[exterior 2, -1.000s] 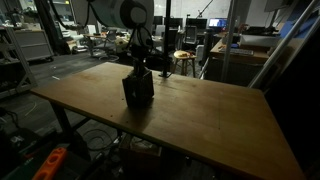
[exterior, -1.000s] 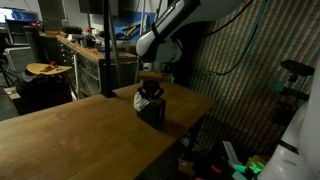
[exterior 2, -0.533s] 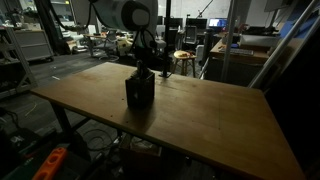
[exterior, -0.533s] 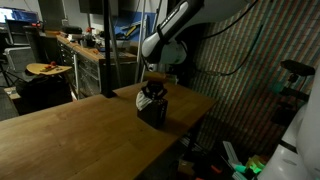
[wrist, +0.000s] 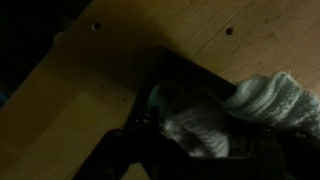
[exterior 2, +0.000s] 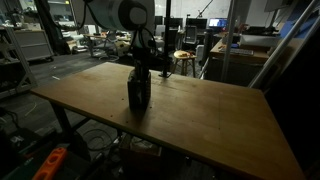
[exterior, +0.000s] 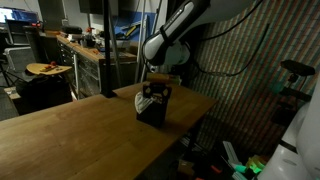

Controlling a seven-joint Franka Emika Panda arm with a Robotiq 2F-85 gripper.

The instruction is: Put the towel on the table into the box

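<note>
The small black box (exterior: 152,110) (exterior 2: 139,94) stands near the far edge of the wooden table (exterior: 70,140) (exterior 2: 220,120). The grey-white towel (exterior: 148,97) is stuffed into it and bulges over the rim. In the wrist view the towel (wrist: 195,125) fills the box (wrist: 175,70), and one fold (wrist: 275,100) hangs over the right side. My gripper (exterior: 156,84) (exterior 2: 140,68) (wrist: 200,150) hovers just above the box mouth. Its dark fingers (wrist: 125,152) stand apart on either side of the cloth, open and not pinching it.
The box sits close to the table's edge (exterior: 200,105). Beyond the table, an exterior view shows a cluttered workbench with a round orange-brown object (exterior: 45,68). A stool (exterior 2: 184,57) and shelving (exterior 2: 30,40) stand behind it. A patterned wall (exterior: 240,90) rises beside the arm.
The jaws have spread apart and let go of the towel, which stays in the box. The gripper has shifted slightly sideways, and the box looks a little turned.
</note>
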